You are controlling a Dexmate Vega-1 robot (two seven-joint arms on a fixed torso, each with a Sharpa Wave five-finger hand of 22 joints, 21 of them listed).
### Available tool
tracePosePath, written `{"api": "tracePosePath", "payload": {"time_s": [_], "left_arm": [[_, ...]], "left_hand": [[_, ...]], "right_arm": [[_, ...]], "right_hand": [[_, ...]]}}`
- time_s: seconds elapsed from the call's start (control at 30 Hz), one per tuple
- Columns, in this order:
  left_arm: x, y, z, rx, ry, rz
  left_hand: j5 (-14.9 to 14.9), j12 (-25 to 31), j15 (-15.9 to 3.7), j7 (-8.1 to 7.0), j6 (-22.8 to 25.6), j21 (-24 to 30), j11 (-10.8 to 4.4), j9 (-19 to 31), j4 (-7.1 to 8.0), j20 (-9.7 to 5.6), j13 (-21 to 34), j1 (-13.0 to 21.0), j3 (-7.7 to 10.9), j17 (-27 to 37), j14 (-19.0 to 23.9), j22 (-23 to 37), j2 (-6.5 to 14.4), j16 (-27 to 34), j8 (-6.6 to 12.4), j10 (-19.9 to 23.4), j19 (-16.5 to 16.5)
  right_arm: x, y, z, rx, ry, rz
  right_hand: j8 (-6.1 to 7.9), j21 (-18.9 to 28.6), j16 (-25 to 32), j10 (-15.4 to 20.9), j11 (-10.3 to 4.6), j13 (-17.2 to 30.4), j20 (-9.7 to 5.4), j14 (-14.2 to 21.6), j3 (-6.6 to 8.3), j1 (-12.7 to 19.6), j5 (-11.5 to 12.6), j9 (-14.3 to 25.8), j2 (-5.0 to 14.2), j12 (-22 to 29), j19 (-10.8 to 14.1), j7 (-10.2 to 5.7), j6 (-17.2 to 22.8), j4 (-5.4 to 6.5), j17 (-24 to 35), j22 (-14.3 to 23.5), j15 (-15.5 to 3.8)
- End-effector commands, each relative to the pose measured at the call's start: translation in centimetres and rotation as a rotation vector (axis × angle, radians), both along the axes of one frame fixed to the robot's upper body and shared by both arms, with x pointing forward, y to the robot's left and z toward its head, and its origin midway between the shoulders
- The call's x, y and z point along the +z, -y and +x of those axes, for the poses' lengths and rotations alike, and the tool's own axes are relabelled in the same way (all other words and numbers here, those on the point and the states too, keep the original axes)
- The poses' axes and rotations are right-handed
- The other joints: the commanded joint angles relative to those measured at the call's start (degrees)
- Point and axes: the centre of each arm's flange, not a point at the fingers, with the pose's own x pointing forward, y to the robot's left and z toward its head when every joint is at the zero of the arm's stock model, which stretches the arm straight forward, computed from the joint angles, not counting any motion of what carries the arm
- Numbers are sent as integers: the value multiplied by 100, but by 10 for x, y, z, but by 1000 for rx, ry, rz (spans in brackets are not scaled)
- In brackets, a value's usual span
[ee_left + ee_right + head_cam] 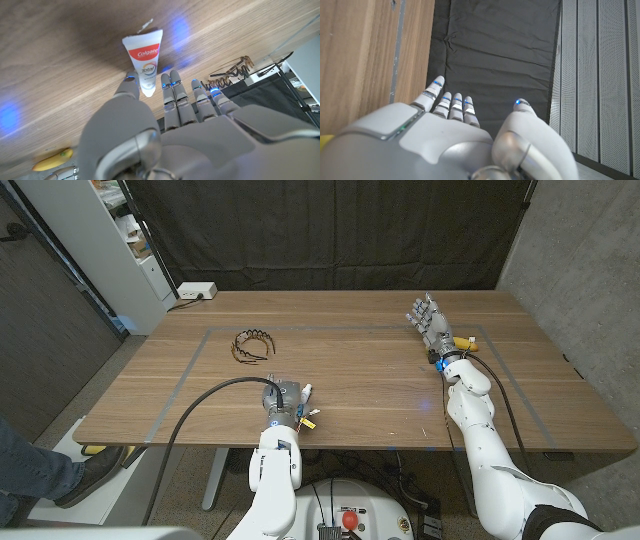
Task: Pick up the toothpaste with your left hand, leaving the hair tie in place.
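Observation:
The toothpaste (pixel 144 57), a white tube with a red Colgate band, lies on the wooden table (pixel 360 385) near its front edge. In the head view a white bit of the tube (pixel 306 390) shows beside my left hand (pixel 283 399). My left hand (pixel 165 125) reaches over the tube's cap end, with the thumb on one side and the other fingers on the other. Its fingers are stretched out and apart, and I see no grip on the tube. The black and brown hair tie (pixel 252 343) (pixel 231 72) lies farther back on the table. My right hand (pixel 430 320) (pixel 465 135) stands open at the back right, holding nothing.
A grey tape outline (pixel 350 328) marks a rectangle on the tabletop. At the back left corner sits a white power strip (pixel 195 291), with a white shelf (pixel 120 240) beyond it. A person's leg and shoe (pixel 45 470) show at the lower left, off the table.

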Motion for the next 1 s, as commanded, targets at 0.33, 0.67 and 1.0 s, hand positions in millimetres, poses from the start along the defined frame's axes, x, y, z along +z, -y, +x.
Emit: {"api": "tracePosePath", "payload": {"time_s": [0.33, 0.67, 1.0], "left_arm": [[2, 1, 7, 23, 22, 14], [7, 0, 9, 18, 65, -10], [7, 0, 10, 24, 86, -25]], "left_hand": [[13, 36, -57, -45, 236, 54, -119, 39, -60, -83, 46, 333, 118, 8, 210, 14, 122, 62, 38, 306, 189], [-59, 103, -157, -121, 700, 98, -222, 52, -94, -96, 90, 823, 290, 2, 489, 9, 345, 101, 132, 723, 456], [-147, 152, -198, -160, 1059, 121, -67, 73, -124, -81, 157, 1328, 434, -2, 766, 6, 541, 125, 179, 1077, 693]], "right_arm": [[-1, 0, 1, 0, 2, 13], [4, -1, 2, 1, 6, 12], [8, 2, 0, -7, 14, 12]], "right_hand": [[42, -7, 41, 59, -6, 14, 46, 45, -27, -52, 32, 24, -20, 27, 13, -14, 63, -19, 16, 28, -1], [44, -9, 42, 63, -8, 15, 61, 52, -31, -57, 35, 24, -18, 27, 9, -22, 72, -22, 17, 29, 4], [42, -9, 41, 64, -13, 15, 64, 51, -36, -61, 37, 24, -16, 26, 7, -24, 73, -25, 17, 29, 7]]}}
